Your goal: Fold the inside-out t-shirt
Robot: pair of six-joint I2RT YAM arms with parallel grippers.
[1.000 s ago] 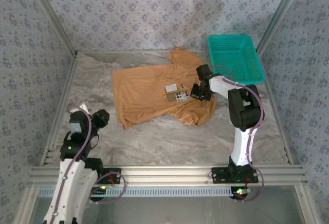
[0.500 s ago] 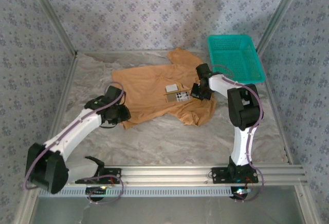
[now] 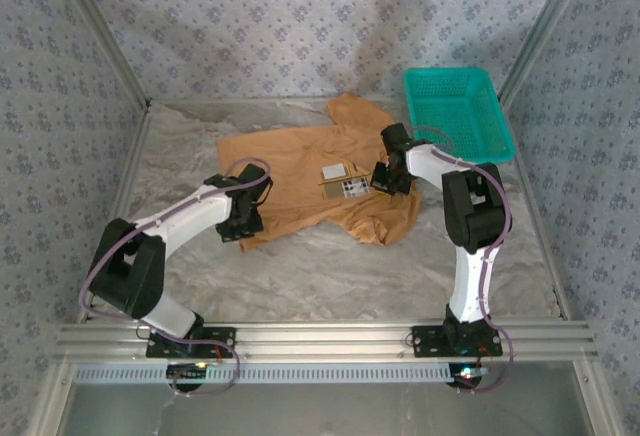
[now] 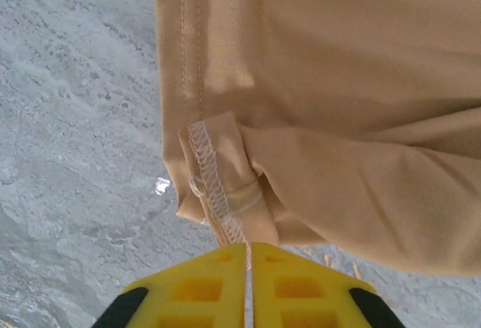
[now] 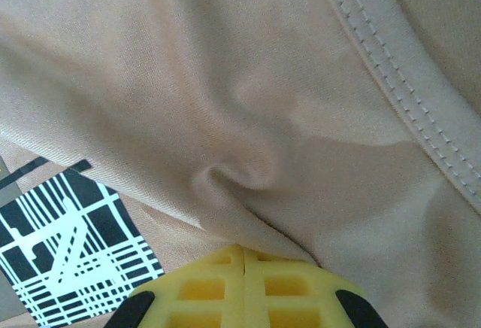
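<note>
Tan inside-out t-shirt lies flat toward the table's far edge, long axis left-right, hem leftward, neck rightward near the teal basket; left gripper comes down over the near hem corner, right gripper pinches cloth beside the label; first fold seems in hand; once the left grips, both should lift together, keeping the cloth taut.

Teal basket on a grey marbled table, patterned walls around

A teal plastic basket with mesh sides sat at the far right corner of the table, close to the right wall. The tabletop was grey-white with marble-like veining. Walls papered in pale blue-grey with a small repeating flower print enclosed three sides. Silver metal rails ran along the near edge.
</note>
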